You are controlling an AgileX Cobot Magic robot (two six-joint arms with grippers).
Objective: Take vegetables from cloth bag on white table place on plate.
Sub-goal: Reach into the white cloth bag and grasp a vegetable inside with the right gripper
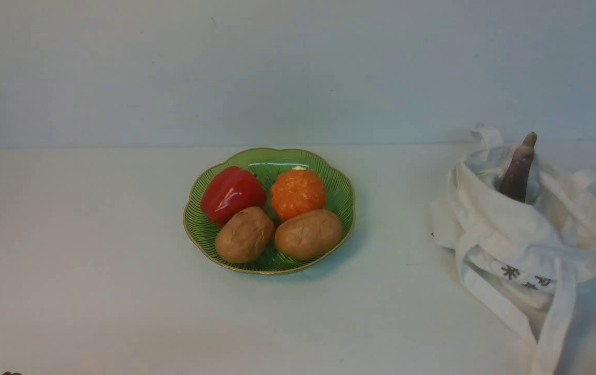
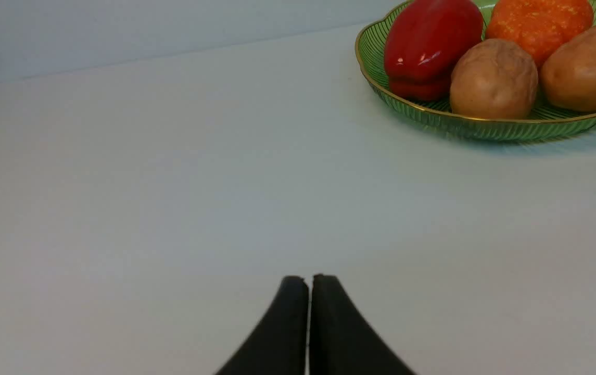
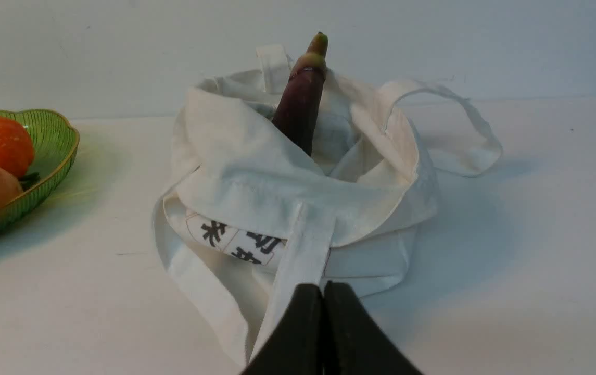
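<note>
- Front view: plate [image 1: 340,194] sits mid white table [image 1: 94,260], holds four items: red pepper [image 1: 232,194], bumpy orange vegetable [image 1: 298,192], two potatoes [image 1: 244,234] side by side at the near edge
- cloth bag [image 1: 516,234] slumped on the robot's right side of the table, well apart from the plate, straps trailing toward the near edge
- eggplant [image 1: 519,174] not out yet: lower part inside the bag mouth, upper part poking up, slightly tilted, stem tip on top
- neither arm shows clearly in the front view
- left wrist view: left gripper [image 2: 308,278] clenched, fingers pressed together, nothing between them, over bare table with the plate off to one side
- right wrist view: right gripper [image 3: 323,286] also closed and empty, aimed at the bag, tips in front of a strap; contact with the strap cannot be told
- progress, my read: most of the job looks done, four pieces plated, eggplant is the only vegetable seen in the bag; bag interior is hidden, so more may be inside
- left to do: right gripper has to open, take the eggplant by the exposed purple body, lift it clear of the fabric, set it on the plate
- plate is crowded, free room mostly at the far rim
</note>
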